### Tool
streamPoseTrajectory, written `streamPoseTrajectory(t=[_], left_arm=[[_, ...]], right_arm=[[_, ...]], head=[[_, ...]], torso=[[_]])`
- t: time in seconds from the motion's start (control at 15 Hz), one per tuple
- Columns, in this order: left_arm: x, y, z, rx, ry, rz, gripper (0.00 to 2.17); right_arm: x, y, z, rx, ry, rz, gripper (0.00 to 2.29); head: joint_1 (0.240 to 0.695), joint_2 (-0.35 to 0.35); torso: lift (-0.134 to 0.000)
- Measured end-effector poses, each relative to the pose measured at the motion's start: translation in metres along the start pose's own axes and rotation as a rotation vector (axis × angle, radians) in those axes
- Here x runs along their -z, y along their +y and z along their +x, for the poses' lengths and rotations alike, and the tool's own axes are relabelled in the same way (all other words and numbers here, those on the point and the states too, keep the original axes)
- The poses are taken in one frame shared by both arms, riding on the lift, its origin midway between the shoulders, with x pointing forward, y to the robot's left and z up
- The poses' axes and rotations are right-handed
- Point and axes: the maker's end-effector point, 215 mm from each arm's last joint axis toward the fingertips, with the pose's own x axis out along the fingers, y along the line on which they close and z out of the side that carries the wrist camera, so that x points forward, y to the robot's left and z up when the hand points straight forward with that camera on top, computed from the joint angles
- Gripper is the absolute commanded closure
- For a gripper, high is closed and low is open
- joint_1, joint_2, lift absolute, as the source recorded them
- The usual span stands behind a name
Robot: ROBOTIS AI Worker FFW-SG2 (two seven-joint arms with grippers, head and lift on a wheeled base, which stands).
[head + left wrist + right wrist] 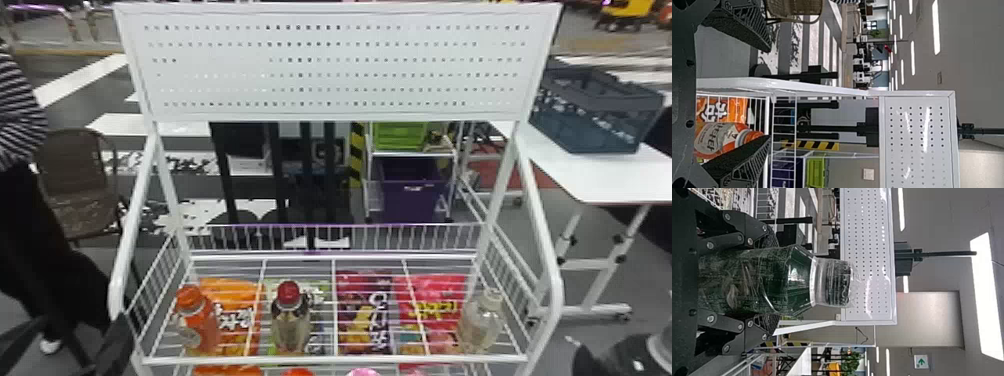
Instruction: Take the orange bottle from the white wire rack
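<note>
Left gripper is wide open and empty; right gripper is closed around a dark bottle. I see the orange bottle standing at left end of white wire rack. Behind, the floor has white stripes and one brown chair.

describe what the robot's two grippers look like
The left gripper is black, with tapering, wedge-shaped fingers that have rough, grainy faces and a ribbed lattice alongside. The right gripper is black too, with chunky jointed links, round silver-coloured screws and a fine mesh texture on its fingers.
</note>
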Motion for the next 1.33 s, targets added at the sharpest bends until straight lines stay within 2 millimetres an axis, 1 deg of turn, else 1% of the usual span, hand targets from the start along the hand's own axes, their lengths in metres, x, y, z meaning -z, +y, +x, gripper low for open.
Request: streamPoseTrajectory(t=[0.6,0.73,0.8,0.87,1.0,1.13,1.27,1.33], left_arm=[[0.000,-0.001,0.000,0.001,0.000,-0.003,0.10],[0.004,-0.005,-0.001,0.008,0.007,-0.008,0.10],[0.010,-0.009,-0.001,0.016,0.015,-0.015,0.10],[0.021,-0.016,-0.002,0.026,0.020,-0.027,0.10],[0.047,-0.032,-0.003,0.033,0.015,-0.041,0.10],[0.073,-0.052,-0.002,0.036,-0.023,-0.060,0.10],[0.090,-0.070,0.000,0.045,-0.066,-0.079,0.10],[0.096,-0.076,0.002,0.052,-0.091,-0.086,0.10]], right_arm=[[0.001,0.000,-0.001,0.001,0.003,-0.001,1.01],[0.001,0.000,-0.001,0.001,0.003,-0.001,1.01],[0.001,0.000,-0.001,0.000,0.003,-0.001,1.01],[0.001,0.000,-0.001,0.000,0.003,-0.001,1.01],[0.002,-0.001,-0.001,0.001,0.005,-0.001,1.01],[0.004,-0.001,0.000,0.002,0.006,-0.002,1.00],[0.006,-0.002,0.000,0.002,0.008,-0.005,1.00],[0.007,-0.003,0.001,0.004,0.011,-0.006,1.01]], head=[[0.499,0.000],[0.499,0.000],[0.499,0.000],[0.499,0.000],[0.499,0.000],[0.499,0.000],[0.499,0.000],[0.499,0.000]], torso=[[0.000],[0.000],[0.000],[0.000],[0.000],[0.000],[0.000],[0.000]])
